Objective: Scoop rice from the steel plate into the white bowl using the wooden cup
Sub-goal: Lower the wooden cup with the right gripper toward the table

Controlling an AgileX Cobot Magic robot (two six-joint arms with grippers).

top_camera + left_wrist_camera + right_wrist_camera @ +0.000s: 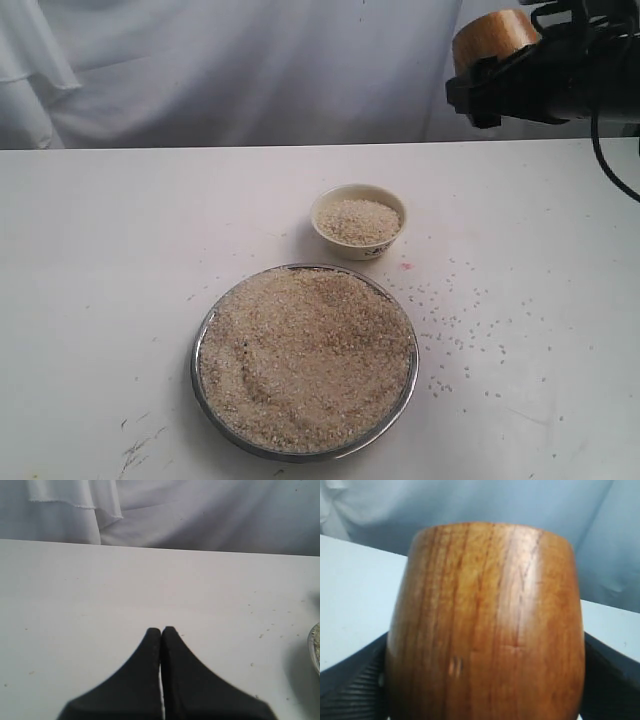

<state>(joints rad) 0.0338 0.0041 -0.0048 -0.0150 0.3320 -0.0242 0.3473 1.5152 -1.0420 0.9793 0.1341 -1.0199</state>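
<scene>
Rice (pixel 305 360) (grainy, beige) fills round steel plate (pixel 194 370).

In the exterior view the right arm (pixel 590 70), at two o'clock, runs off the picture's edge. The right gripper (pixel 505 60) covers part of the wooden cup (pixel 493 38), whose mouth and inside cannot be seen. The rice (pixel 305 355) hides the floor of the steel plate (pixel 195 362). The dark marking at six o'clock on the white bowl (pixel 318 205) is too small to read. The left wrist view catches only a blurred sliver of the plate's rim. In the right wrist view, the cup's base is cut off.
</scene>
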